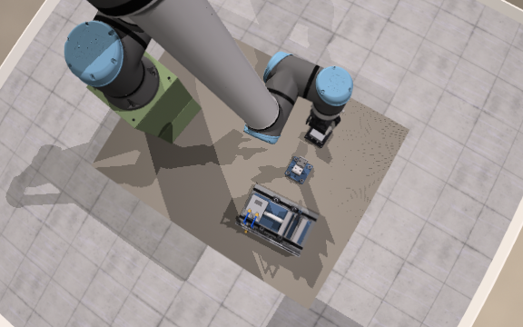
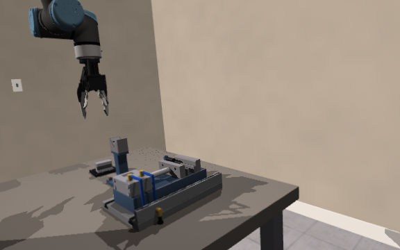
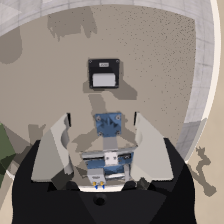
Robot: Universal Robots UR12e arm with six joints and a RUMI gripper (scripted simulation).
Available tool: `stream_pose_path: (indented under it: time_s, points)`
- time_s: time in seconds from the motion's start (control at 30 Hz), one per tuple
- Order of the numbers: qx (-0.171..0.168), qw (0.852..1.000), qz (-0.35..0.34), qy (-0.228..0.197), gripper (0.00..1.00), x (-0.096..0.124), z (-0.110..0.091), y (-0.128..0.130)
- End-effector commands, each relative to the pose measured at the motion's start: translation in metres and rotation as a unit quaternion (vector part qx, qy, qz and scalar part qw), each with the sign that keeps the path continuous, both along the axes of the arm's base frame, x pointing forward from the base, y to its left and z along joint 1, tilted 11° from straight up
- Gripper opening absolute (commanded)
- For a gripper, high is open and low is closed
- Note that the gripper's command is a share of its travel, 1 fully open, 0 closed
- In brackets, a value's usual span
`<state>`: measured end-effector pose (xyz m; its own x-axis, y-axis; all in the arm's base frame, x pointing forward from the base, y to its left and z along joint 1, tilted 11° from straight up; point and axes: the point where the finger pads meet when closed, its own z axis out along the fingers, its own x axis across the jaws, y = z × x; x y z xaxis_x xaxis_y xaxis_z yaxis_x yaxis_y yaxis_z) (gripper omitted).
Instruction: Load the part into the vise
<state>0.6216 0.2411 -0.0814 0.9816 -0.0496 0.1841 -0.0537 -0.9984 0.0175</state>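
The part point(image 1: 319, 134) point(image 2: 103, 164) point(image 3: 104, 79) is a light grey block on the black infeed plate point(image 2: 94, 172) point(image 3: 94, 65). Its slot cannot be made out. My gripper point(image 2: 96, 116) point(image 3: 102, 113) is partly open and empty, pointing down high above the table. In the wrist view the part lies beyond the fingertips. The vise point(image 1: 271, 221) point(image 2: 165, 181) stands open and empty. Its moving jaw point(image 1: 285, 222) point(image 2: 173, 169) is on the cylinder's rod, and the fixed jaw point(image 1: 303, 231) point(image 2: 194, 163) is at the far end. The work stop and low bars are not clear.
The grey V-block point(image 1: 298, 169) point(image 2: 119, 146) point(image 3: 110, 158) stands on a blue post between the infeed plate and the vise. The air cylinder point(image 1: 257, 204) point(image 2: 127, 183) has blue hoses. A grey rail point(image 2: 186, 192) runs along the vise's side.
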Motion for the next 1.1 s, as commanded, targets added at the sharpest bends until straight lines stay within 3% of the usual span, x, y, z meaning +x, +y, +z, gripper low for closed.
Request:
stream_pose_path:
  time_s: [0.0,0.73,1.07]
  points:
    - [0.0,1.0,0.0,-0.001,0.51,0.001,-0.002,0.0]
    - [0.0,1.0,0.0,-0.001,0.51,0.005,-0.025,-0.001]
    - [0.0,1.0,0.0,-0.001,0.51,0.009,-0.044,-0.001]
